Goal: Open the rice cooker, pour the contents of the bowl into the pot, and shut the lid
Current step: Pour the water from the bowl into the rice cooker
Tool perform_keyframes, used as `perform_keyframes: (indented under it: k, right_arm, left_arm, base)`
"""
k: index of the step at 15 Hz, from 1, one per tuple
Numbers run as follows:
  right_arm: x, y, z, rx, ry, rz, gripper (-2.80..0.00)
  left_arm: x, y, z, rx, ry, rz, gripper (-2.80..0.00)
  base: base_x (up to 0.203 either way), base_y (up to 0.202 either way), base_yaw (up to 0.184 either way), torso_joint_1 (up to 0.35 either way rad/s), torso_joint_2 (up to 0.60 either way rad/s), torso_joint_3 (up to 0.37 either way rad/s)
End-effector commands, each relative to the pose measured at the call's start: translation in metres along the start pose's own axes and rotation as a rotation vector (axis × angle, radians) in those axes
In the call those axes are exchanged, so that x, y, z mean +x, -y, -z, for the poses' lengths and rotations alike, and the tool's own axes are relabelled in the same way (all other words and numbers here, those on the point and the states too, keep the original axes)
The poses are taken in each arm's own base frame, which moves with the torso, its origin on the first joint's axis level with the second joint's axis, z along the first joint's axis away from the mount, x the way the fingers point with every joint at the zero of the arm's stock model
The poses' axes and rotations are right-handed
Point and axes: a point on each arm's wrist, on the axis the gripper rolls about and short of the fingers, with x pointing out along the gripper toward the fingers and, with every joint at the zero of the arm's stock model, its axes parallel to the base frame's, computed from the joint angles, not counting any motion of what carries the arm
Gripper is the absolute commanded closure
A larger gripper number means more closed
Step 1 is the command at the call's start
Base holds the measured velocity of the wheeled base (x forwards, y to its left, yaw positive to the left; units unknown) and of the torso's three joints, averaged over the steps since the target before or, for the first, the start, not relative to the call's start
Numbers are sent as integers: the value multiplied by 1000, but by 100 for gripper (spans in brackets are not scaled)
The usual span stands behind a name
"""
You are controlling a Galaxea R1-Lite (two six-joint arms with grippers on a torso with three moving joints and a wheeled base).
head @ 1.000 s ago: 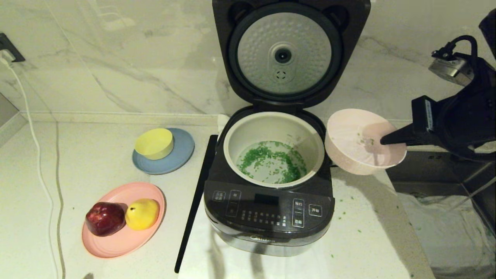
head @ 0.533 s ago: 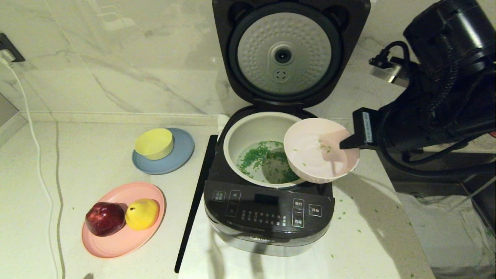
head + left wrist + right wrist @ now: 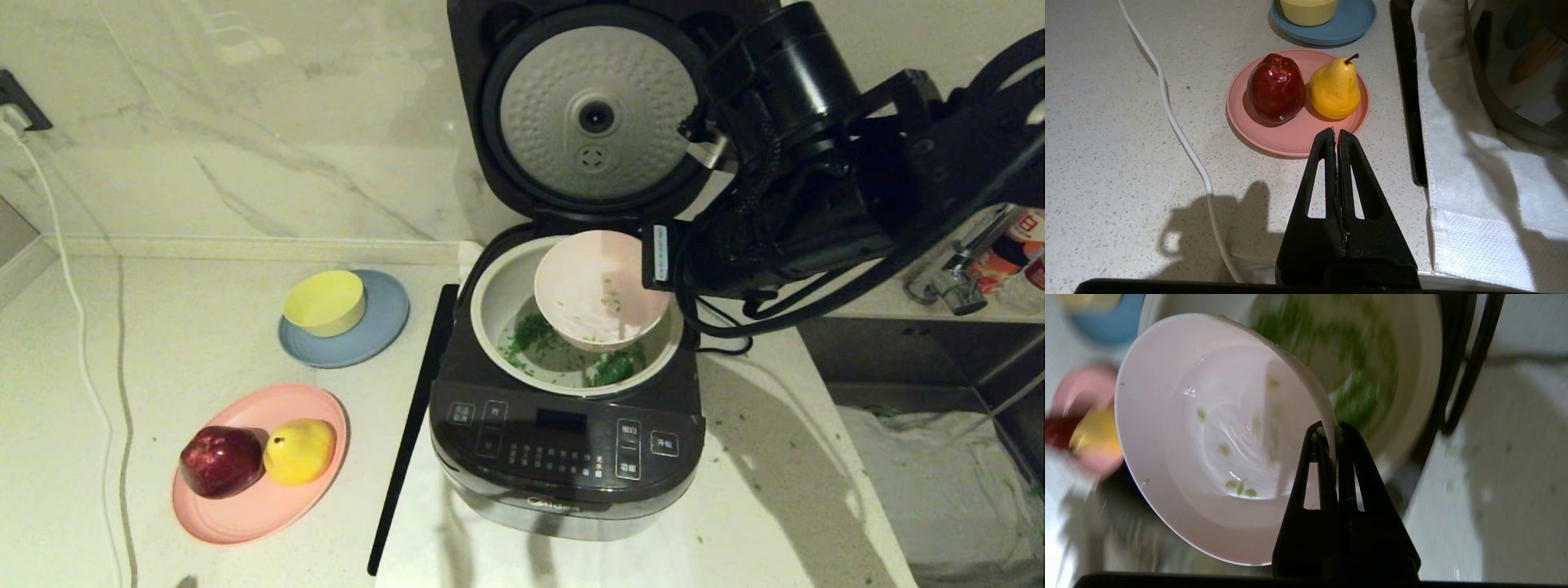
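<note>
Pour step, bowl tipped over open pot.
Right gripper [image 3: 1327, 435] jaws clamped on rim of the bowl [image 3: 600, 291] over the pot [image 3: 510, 278] of the rice cooker [image 3: 567, 457]; pale pink, nearly empty (few green bits cling). Contents [image 3: 612, 367] lie below. Likely next: set bowl on desk, shut lid [image 3: 600, 114]. Left gripper [image 3: 1336, 139] parked, jaws together.

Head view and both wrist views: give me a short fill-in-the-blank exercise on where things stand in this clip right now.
1. The right gripper is shut on the rim of the ____.
2. The bowl hangs tilted over the open ____ of the rice cooker.
3. The lid stands ____.
4. The left gripper, fingers shut, hangs near a pink plate holding a red apple and a yellow ____.

Missing words: bowl; pot; open; pear
</note>
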Motion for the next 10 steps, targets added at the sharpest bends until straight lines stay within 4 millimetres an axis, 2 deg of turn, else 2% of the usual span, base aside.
perform_keyframes:
  k: [1, 5, 10]
  right_arm:
    - [26, -12, 7, -13, 32, 59, 0]
    - [36, -18, 8, -8, 89, 95, 0]
    - [37, -18, 7, -6, 122, 131, 0]
  left_arm:
    - [1, 0, 3, 0, -10, 0, 0]
    - [1, 0, 2, 0, -9, -1, 0]
    - [1, 0, 3, 0, -11, -1, 0]
  base:
    - [0, 0, 0, 0, 0, 0]
    - [0, 0, 0, 0, 0, 0]
    - [0, 0, 0, 0, 0, 0]
